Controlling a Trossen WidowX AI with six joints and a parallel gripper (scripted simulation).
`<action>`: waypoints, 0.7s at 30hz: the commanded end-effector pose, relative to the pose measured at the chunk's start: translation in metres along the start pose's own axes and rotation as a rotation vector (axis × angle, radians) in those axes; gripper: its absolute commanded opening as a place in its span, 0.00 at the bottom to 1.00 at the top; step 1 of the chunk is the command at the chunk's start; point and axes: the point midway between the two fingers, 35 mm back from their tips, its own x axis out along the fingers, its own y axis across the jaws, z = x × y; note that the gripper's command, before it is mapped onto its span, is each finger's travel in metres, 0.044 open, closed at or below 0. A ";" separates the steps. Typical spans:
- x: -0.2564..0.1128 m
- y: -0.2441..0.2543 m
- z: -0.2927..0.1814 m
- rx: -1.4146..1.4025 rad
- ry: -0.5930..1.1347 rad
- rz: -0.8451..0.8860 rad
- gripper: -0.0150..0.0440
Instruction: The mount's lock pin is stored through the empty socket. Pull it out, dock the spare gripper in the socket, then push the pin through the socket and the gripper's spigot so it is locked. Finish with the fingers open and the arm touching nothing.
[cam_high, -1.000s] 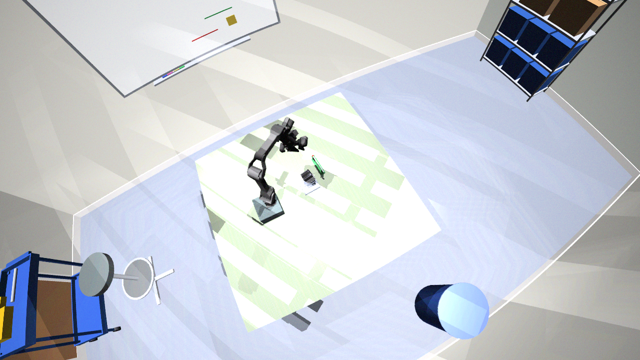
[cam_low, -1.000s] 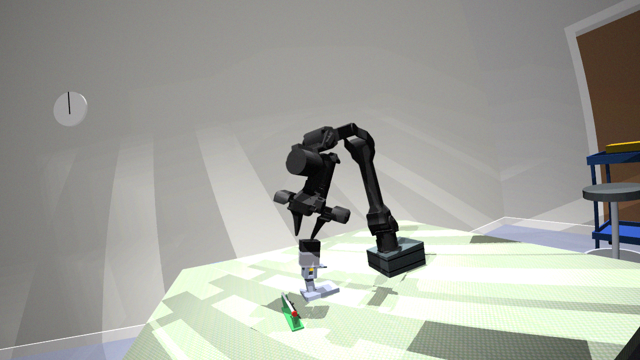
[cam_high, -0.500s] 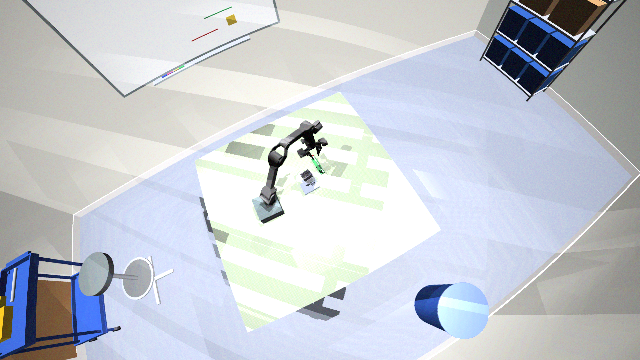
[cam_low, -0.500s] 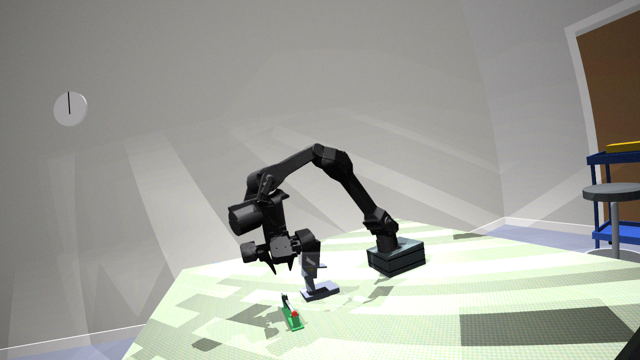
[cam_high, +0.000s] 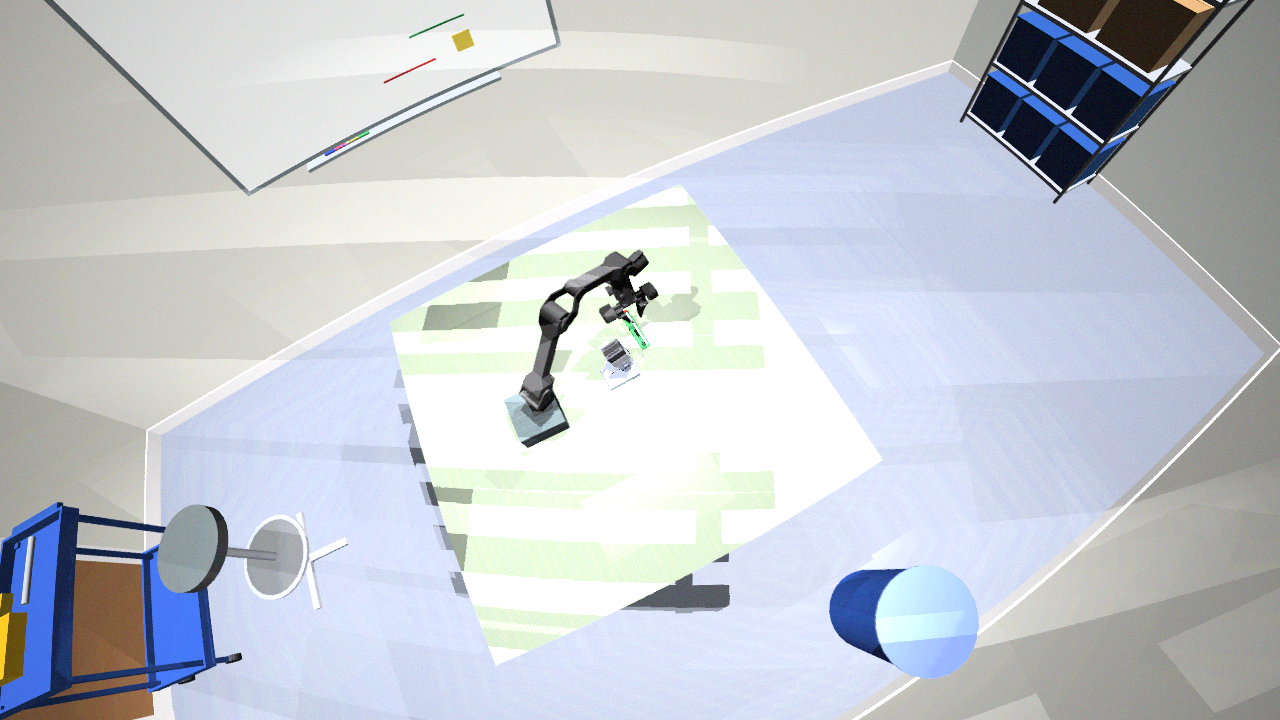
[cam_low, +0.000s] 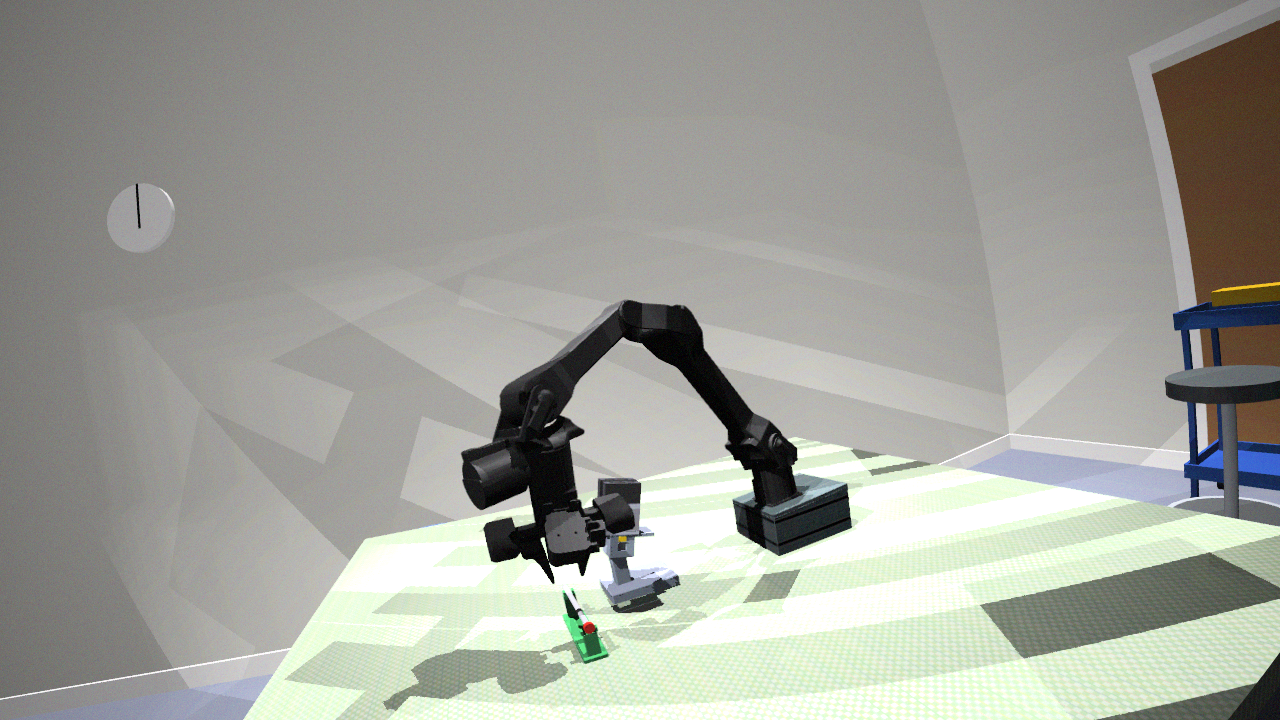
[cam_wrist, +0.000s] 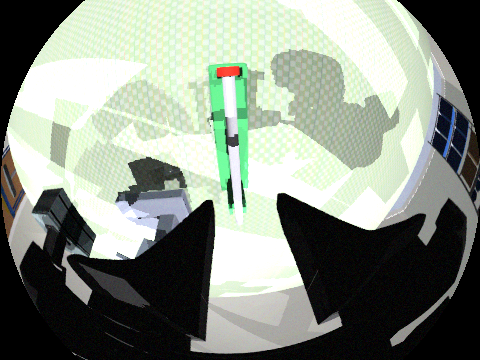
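Observation:
The lock pin (cam_low: 578, 610) (cam_wrist: 236, 165), white with a red head, lies along a green cradle (cam_high: 639, 339) (cam_low: 592, 656) (cam_wrist: 243, 150). The spare gripper (cam_high: 614, 351) (cam_low: 619, 489), a dark-topped block, stands upright on the pale mount (cam_low: 633, 588) (cam_wrist: 155, 202); a yellow mark shows on the socket below it. How deep it sits cannot be told. My gripper (cam_high: 633, 313) (cam_low: 567, 578) (cam_wrist: 245, 203) points down above the cradle, near the end away from the red head. Its fingers are part open, with nothing between them; the pin's tail shows below and beyond the gap.
The mount stands close beside the cradle, on the robot base's side. The robot base (cam_high: 537, 420) (cam_low: 792, 514) (cam_wrist: 62, 215) is farther back on the table (cam_high: 680, 411). My arm arches over toward the cradle. Shelves, a stool and a blue bin stand off the table.

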 end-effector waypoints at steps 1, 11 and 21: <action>0.022 0.003 0.003 -0.007 0.002 0.013 0.56; 0.033 0.003 0.006 -0.007 0.002 0.013 0.56; 0.049 0.002 0.010 -0.007 0.002 0.013 0.56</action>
